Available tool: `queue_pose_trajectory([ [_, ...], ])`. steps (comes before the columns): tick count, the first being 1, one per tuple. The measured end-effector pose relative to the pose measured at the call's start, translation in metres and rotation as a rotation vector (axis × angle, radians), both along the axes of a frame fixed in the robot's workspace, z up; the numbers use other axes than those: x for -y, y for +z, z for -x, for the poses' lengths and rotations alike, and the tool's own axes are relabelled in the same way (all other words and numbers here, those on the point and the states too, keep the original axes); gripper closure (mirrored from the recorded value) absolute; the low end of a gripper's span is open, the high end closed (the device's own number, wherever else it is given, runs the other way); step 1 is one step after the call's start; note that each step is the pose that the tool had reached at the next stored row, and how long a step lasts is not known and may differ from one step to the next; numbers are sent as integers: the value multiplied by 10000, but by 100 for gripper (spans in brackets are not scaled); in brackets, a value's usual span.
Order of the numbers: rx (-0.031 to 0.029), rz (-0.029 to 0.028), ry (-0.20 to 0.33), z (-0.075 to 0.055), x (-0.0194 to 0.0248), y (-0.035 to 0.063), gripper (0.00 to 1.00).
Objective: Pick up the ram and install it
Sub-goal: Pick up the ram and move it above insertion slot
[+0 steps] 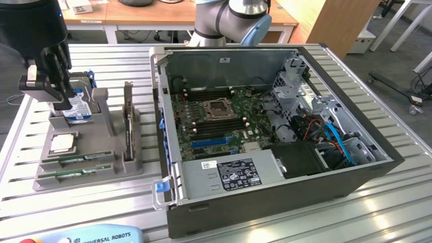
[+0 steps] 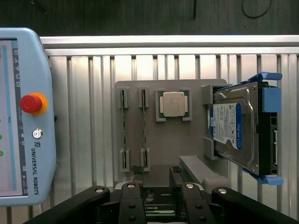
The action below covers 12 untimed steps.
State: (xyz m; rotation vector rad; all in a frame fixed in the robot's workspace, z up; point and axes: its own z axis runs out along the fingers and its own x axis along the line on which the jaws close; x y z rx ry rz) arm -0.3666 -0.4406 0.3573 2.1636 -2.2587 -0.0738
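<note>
Bright even light, soft shadows, white glare on the table slats point(image 2: 163, 46), shade inside the computer case point(image 1: 223, 66)

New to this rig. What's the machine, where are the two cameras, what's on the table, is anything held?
It is a single robot arm with a two-finger gripper. The exterior view comes from a camera off the arm, looking over the whole table. The wrist view comes from a camera on the wrist, looking down past the gripper. On the slatted metal table stand an open computer case and a gray tray. The tray holds two ram sticks, a processor chip, a hard drive and an upright expansion card. The arm's control pendant lies beside it. The gripper hangs over the tray, open and holding nothing.
</note>
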Motion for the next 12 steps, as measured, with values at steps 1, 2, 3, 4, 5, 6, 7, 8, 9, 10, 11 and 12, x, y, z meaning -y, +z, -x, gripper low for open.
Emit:
queue_pose_trajectory([
  [1,0,1,0,0,0,-2,64],
  [2,0,0,0,0,0,-4,64],
  [3,0,1,1,0,0,-13,64],
  [4,2,5,0,0,0,-20,64],
  [5,1,5,1,0,0,-22,64],
  [6,1,6,0,0,0,-23,64],
  [7,1,6,0,0,0,-26,64],
  [8,1,6,0,0,0,-29,64],
  [9,1,5,0,0,0,-32,64],
  [10,0,6,1,0,0,-34,64],
  [11,-1,6,0,0,0,-36,64],
  [12,0,6,1,0,0,-39,64],
])
